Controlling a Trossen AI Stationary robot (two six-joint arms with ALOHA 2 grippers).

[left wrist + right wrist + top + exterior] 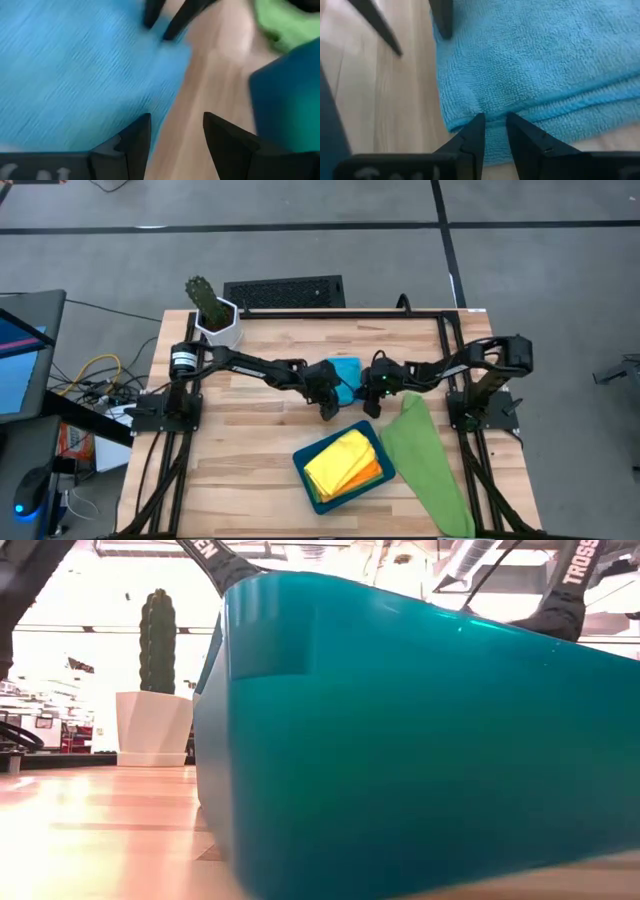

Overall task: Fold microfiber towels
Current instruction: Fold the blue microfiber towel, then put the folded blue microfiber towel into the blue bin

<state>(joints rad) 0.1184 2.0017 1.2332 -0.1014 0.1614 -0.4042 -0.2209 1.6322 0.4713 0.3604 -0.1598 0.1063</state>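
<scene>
Left gripper (172, 135) open, right gripper (494, 132) narrowly parted, facing inward

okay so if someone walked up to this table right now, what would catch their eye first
Probably the two dark arms meeting at the table's middle over the bright sky-blue towel, the left pincer open at its edge and the right pincer narrowly parted over a fold of it. Next, the dark teal tray nearer the front edge, holding a yellow towel over an orange one, with a green towel draped beside it on the right.
</scene>
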